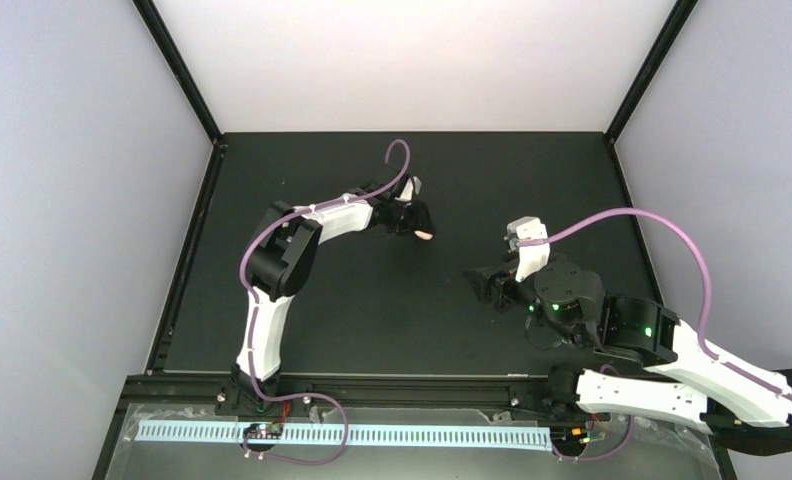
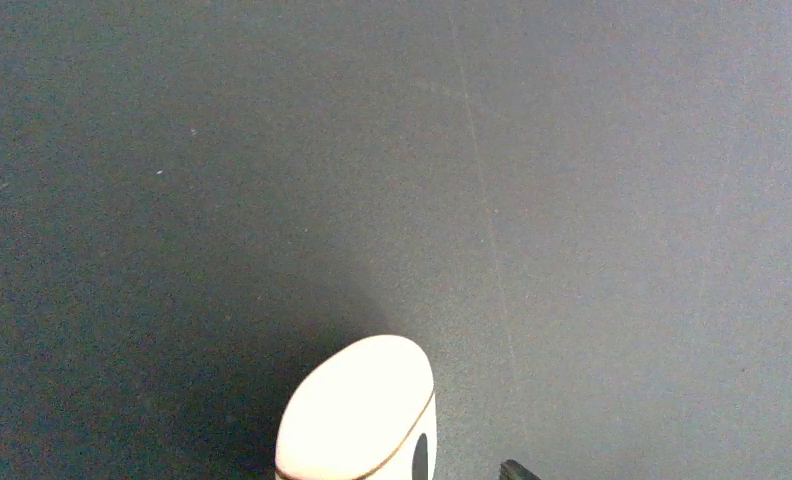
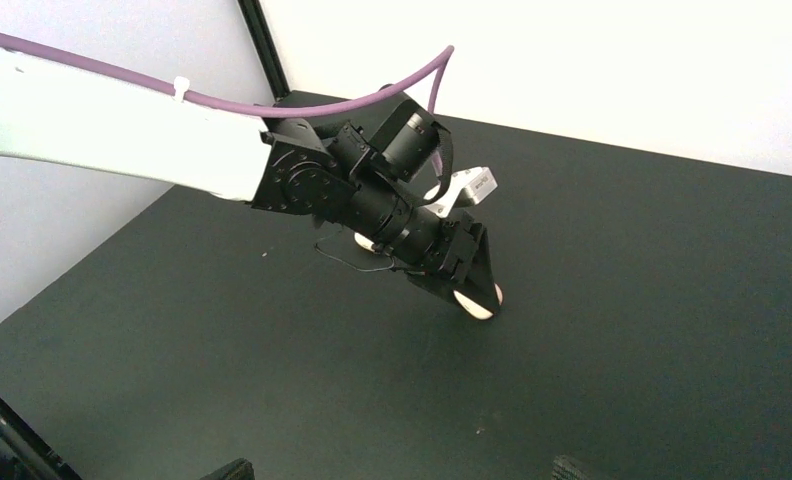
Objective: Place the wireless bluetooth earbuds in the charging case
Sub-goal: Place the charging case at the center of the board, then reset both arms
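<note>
On the black table (image 1: 372, 330), upper centre of the top view: left claw (image 3: 470, 290) straddling the cream charging case (image 2: 357, 415).
Left arm (image 1: 272, 260) stretched out to reach it; right arm (image 1: 672, 360) at lower right, right claw (image 1: 480, 287) wide and empty. Left claw either side of the case, likely steadying it; gripping or releasing, cannot tell. Lid seam apparently shut. Small cream shape (image 3: 365, 241) half hidden under left arm. No wireless bluetooth earbuds visible.
</note>
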